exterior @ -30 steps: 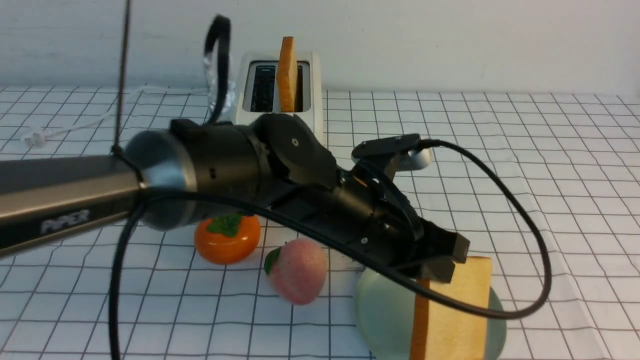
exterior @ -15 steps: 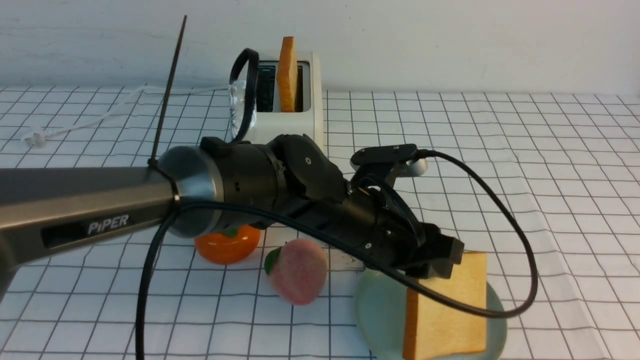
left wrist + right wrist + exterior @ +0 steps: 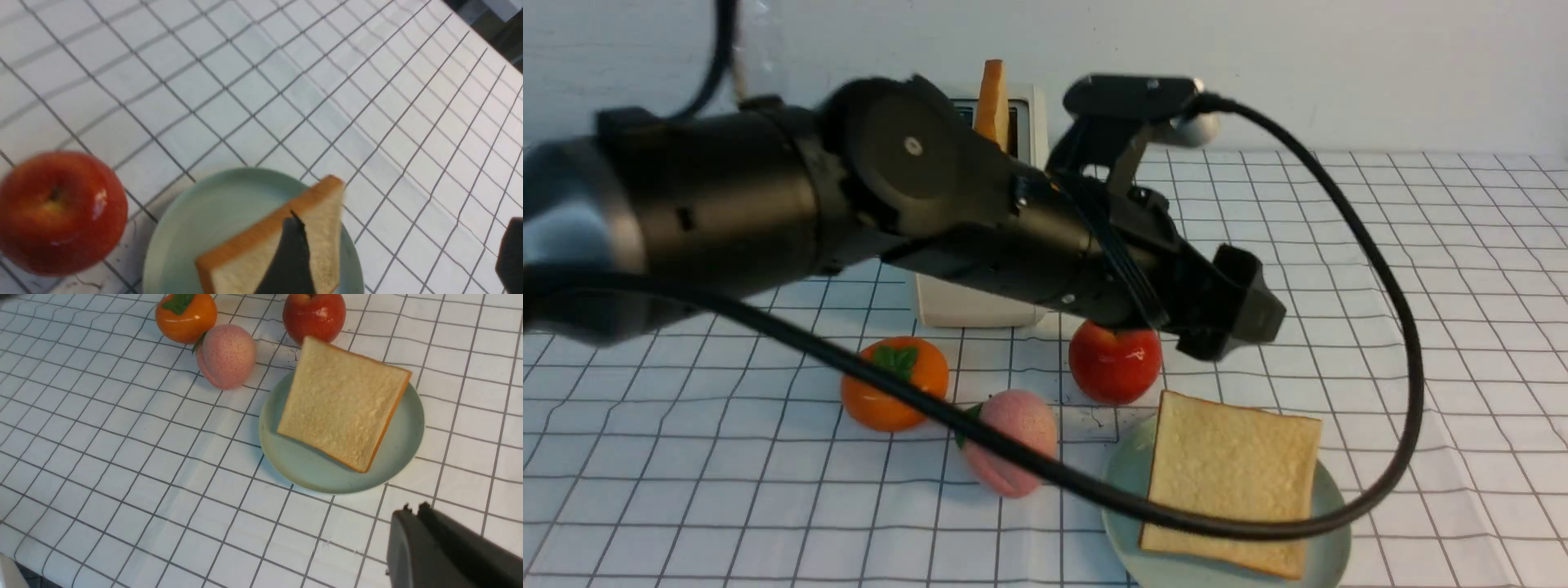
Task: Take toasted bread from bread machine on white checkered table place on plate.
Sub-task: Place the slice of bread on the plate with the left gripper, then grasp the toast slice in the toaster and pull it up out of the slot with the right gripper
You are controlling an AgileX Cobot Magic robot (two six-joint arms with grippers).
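One slice of toasted bread (image 3: 1233, 482) is tipping over on the mint-green plate (image 3: 1127, 482) at the front of the checkered table (image 3: 1421, 245). It also shows in the left wrist view (image 3: 245, 261) and the right wrist view (image 3: 343, 404). The second slice (image 3: 992, 90) stands upright in the right slot of the cream bread machine (image 3: 972, 306), mostly hidden behind my left arm. My left gripper (image 3: 1241, 327) hangs open and empty above the plate's far edge, jaws wide apart (image 3: 400, 253). My right gripper (image 3: 412, 508) is shut and empty, near the plate (image 3: 400, 449).
A red apple (image 3: 1115, 363) sits just behind the plate. A pink peach (image 3: 1017, 412) and an orange persimmon (image 3: 894, 384) lie to its left. My left arm's black cable loops low across the plate and peach. The toaster's white cord is hidden.
My left gripper has let go of the toast, which is tipping over from standing on edge towards lying flat on the plate. The left arm has risen and pulled back, uncovering the apple.
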